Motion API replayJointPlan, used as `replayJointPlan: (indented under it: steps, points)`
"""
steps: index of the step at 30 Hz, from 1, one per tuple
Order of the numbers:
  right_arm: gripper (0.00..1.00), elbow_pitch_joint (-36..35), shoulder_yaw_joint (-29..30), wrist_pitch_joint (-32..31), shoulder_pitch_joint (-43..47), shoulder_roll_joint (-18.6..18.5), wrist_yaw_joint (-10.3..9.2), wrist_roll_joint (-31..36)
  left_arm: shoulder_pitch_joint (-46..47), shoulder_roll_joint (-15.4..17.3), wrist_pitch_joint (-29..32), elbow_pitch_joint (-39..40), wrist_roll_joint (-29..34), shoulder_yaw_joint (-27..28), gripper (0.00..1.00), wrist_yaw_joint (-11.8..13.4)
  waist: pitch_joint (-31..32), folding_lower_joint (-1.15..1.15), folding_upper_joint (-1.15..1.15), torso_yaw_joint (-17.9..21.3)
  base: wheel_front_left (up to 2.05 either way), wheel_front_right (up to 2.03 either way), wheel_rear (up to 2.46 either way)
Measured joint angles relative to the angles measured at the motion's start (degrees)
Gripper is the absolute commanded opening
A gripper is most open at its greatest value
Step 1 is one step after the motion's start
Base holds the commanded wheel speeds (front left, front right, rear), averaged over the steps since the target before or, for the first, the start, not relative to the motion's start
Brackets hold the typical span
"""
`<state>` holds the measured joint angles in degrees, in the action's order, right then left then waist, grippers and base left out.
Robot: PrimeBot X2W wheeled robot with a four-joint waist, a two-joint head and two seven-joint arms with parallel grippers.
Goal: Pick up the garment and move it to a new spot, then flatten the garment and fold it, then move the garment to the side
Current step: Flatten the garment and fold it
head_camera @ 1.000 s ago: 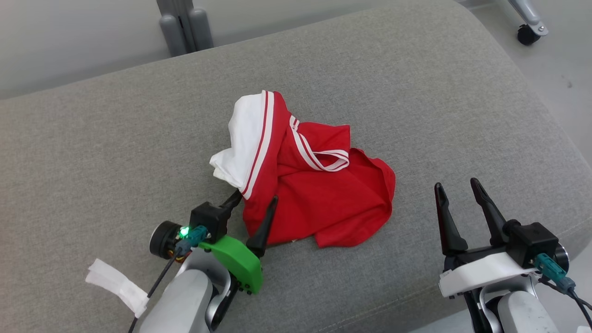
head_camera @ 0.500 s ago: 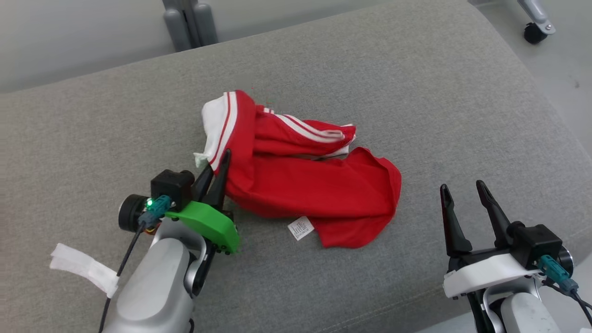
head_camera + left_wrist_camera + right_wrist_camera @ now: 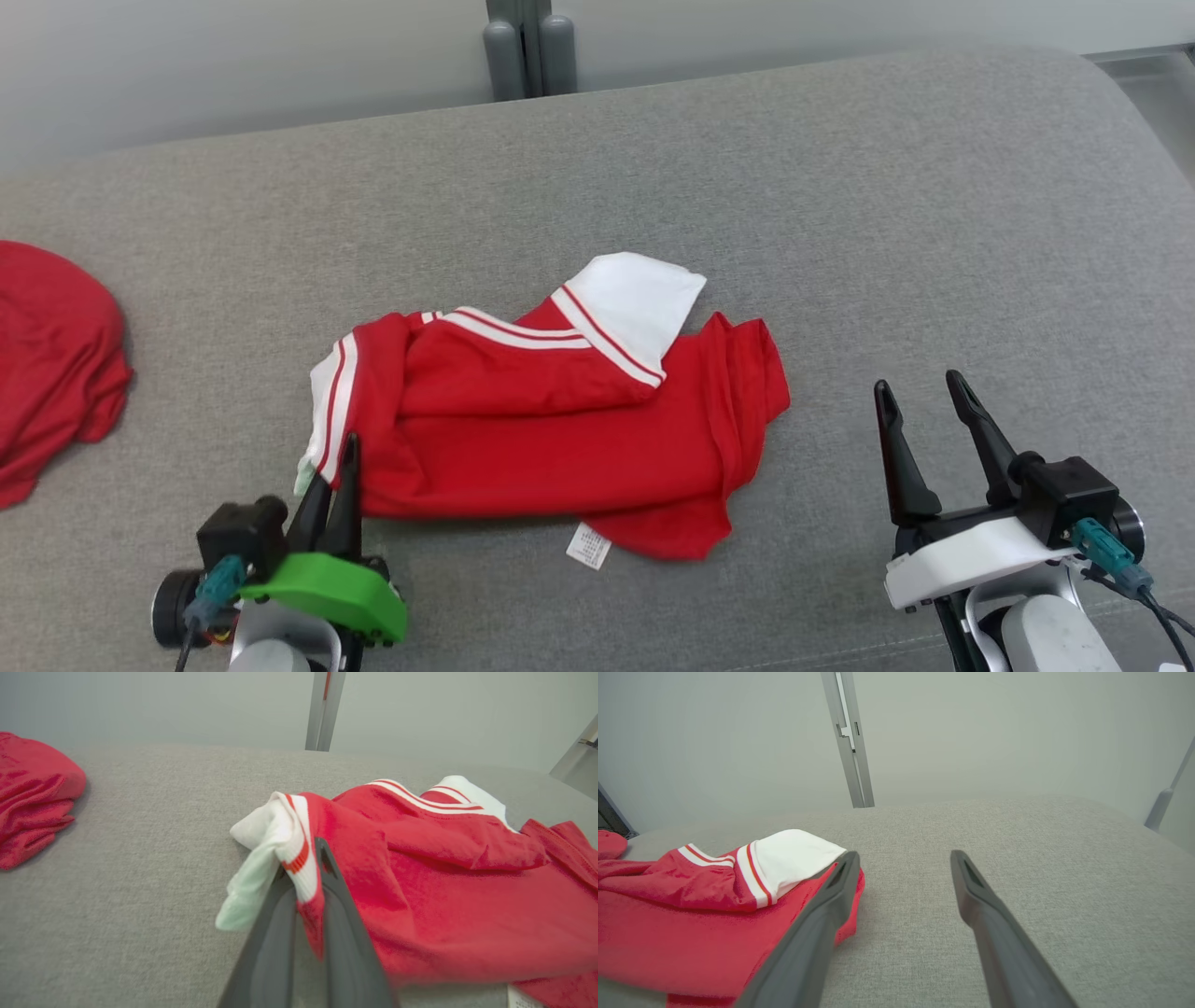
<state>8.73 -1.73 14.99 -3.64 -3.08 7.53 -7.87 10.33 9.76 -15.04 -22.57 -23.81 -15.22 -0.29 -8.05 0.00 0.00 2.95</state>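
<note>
Red garment (image 3: pixel 560 439) w/ white striped trim, crumpled, spread mid grey cushion, tag showing.

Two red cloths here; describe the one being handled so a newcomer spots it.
On the grey cushion, look to the middle, before the robot. The garment lies spread there, one corner pinched in the left tool. Unlike the plain red bundle at the far left, it has white panels with stripes.

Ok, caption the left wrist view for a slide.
Left gripper shut on a white-trimmed corner of the red garment, on the grey cushion; another red cloth lies apart.
</note>
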Motion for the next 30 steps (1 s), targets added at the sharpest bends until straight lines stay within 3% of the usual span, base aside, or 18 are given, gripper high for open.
replayJointPlan:
  steps: [4,5,6,7,20,30]
  points:
    - [1.0,0.3,0.04,0.0,0.02,-0.01,0.0,0.0,-5.03,0.03,0.0,0.29,-0.85,1.64,0.0,1.04,0.44,0.0,0.0,-1.71,0.0,0.0,0.0]
    - [1.0,0.36,0.12,0.0,0.08,-0.01,0.0,0.0,-5.83,-0.1,0.0,0.35,-0.85,1.69,0.09,1.11,0.59,0.0,0.0,-2.04,0.0,0.0,0.0]
    - [1.0,0.48,0.25,0.0,0.18,-0.03,0.0,0.0,-6.39,-0.26,0.0,0.55,-0.8,1.64,0.82,1.14,0.76,0.0,0.0,-2.32,0.0,0.0,0.0]
    - [1.0,0.63,0.35,0.0,0.28,-0.12,0.0,0.0,-6.58,-0.36,0.0,0.75,-0.7,1.62,1.0,1.15,0.92,0.0,0.0,-2.51,0.0,0.0,0.0]
    - [1.0,1.72,0.26,0.0,1.24,-0.65,0.0,-0.18,-6.61,0.48,-0.09,13.79,5.59,8.58,1.0,3.05,3.85,0.0,0.0,-5.33,0.0,0.0,0.0]
    - [1.0,2.87,-1.63,-0.27,0.75,-1.04,0.0,-0.02,-8.19,-0.64,-0.09,17.4,9.07,11.65,1.0,1.8,4.2,0.0,0.0,-7.04,0.0,0.0,0.0]
